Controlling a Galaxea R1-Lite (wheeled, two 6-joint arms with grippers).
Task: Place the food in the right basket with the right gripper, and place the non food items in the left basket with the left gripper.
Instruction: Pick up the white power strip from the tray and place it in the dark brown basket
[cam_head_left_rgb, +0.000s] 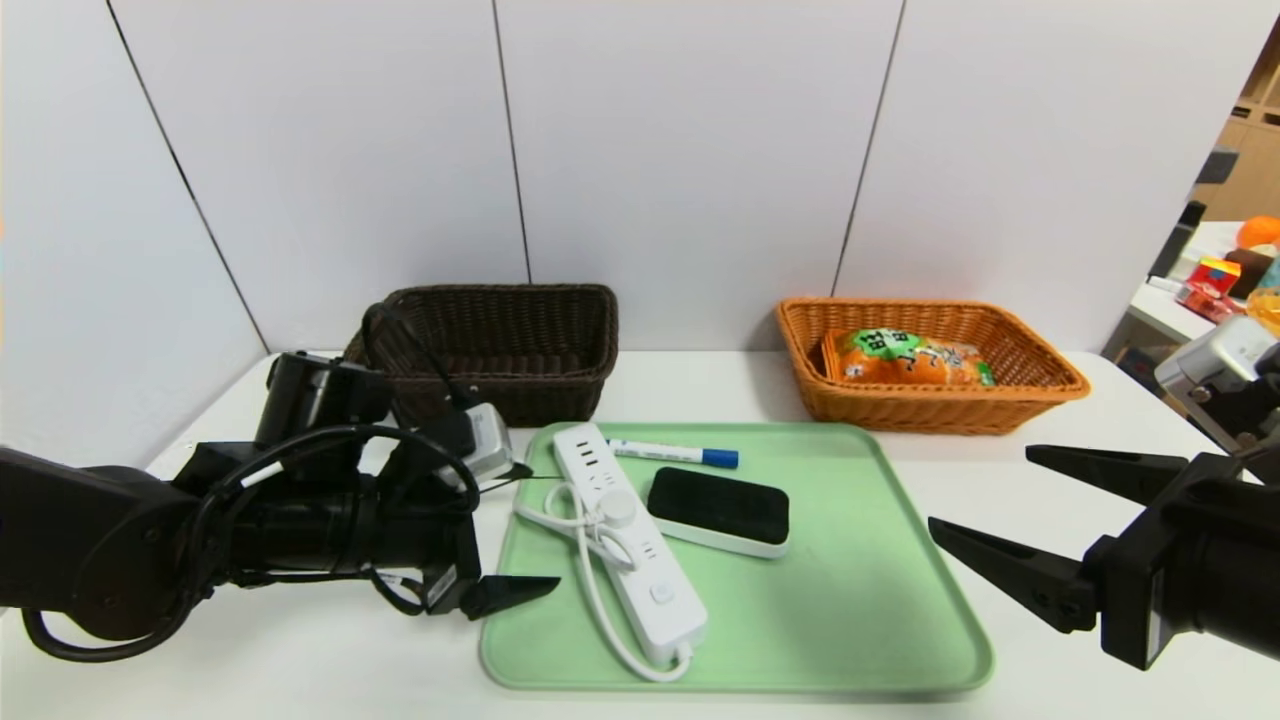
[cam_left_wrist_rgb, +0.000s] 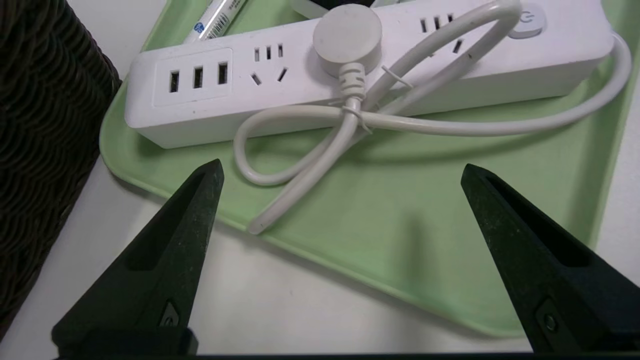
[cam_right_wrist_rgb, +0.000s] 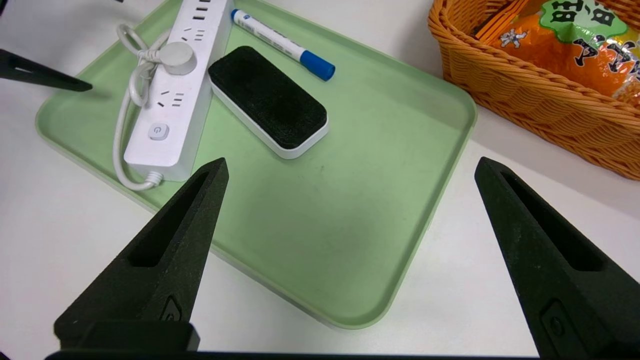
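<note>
Green rectangular plastic tray (cam_head_left_rgb: 840, 620), bearing white power strip (cam_head_left_rgb: 630, 540), black-topped white eraser block (cam_head_left_rgb: 718, 508) and blue-capped white marker (cam_head_left_rgb: 675, 453). Orange-tan woven wicker basket (cam_head_left_rgb: 930, 410), holding orange snack bag (cam_head_left_rgb: 905, 360). Left gripper (cam_head_left_rgb: 530, 530) at tray's left edge, right gripper (cam_head_left_rgb: 985, 490) by its right, both spread wide.

from here the middle of the green tray (cam_head_left_rgb: 850, 600) offers open ground, right of the black-topped eraser (cam_head_left_rgb: 718, 508). the power strip (cam_head_left_rgb: 630, 540) blocks the left side, its looped cord sprawling beside it. the dark basket's (cam_head_left_rgb: 490, 400) raised walls bar any low way in.
</note>
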